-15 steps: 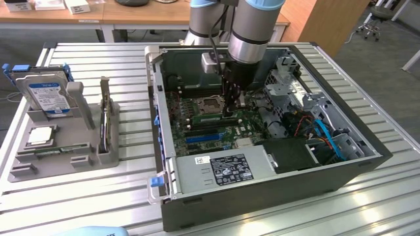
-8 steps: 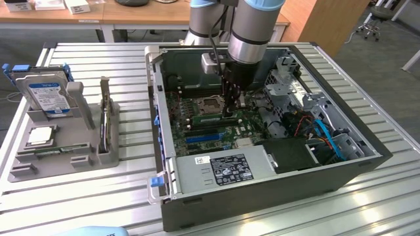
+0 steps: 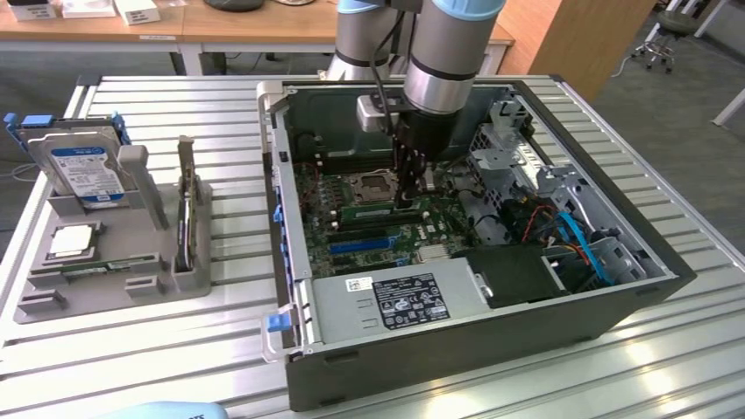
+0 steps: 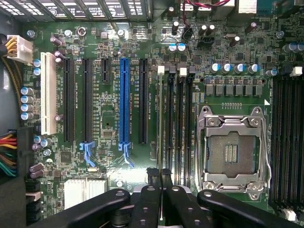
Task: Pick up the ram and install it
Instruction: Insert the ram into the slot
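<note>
Inside the open grey metal computer case [image 3: 466, 358], walls leave little side room. The black end effector [image 4: 159, 178] is clenched, holding nothing, over one end of the thin green ram stick [image 4: 161, 118], which stands edge-up in the slot nearest the blue connector, three slots from the silver processor socket [image 4: 232, 152].

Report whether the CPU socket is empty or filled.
Empty. In the wrist view the CPU socket shows bare contacts at its centre, with no chip seated in it.

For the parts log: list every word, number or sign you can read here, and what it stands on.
No text here can be read.
Power supply label, black with white print: too small.
White sticker beside it: blurred.
Hard drive label, blue and white: too small.
Motherboard lettering beside the slots: too small.
</note>
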Action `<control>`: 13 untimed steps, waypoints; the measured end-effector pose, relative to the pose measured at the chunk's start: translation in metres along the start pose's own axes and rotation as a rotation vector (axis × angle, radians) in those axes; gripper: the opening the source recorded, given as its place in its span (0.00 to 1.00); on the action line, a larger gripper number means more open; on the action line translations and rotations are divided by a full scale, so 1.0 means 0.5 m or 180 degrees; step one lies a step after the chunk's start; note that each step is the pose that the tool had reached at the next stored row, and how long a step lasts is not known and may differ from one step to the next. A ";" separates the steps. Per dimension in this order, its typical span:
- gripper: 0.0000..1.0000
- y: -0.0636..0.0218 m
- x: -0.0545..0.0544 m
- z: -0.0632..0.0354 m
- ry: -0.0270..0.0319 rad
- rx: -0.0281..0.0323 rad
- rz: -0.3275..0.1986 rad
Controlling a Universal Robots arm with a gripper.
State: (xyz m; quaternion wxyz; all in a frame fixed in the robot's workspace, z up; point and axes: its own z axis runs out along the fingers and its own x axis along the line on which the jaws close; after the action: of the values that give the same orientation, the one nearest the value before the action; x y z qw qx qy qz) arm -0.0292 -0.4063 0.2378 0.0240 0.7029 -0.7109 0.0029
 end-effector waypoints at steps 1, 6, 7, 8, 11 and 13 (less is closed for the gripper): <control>0.12 0.000 0.000 0.000 0.0000 0.0000 0.0000; 0.12 0.001 0.000 0.002 0.0000 0.0000 0.0000; 0.12 0.001 0.000 0.002 0.0000 0.0000 0.0000; 0.12 0.001 0.000 0.003 -0.0001 0.0001 0.0000; 0.12 0.001 0.000 0.005 0.0000 0.0000 0.0000; 0.12 0.001 0.000 0.005 0.0000 0.0000 0.0000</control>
State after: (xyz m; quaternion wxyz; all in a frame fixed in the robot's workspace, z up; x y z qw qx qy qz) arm -0.0295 -0.4063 0.2353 0.0241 0.7029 -0.7109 0.0029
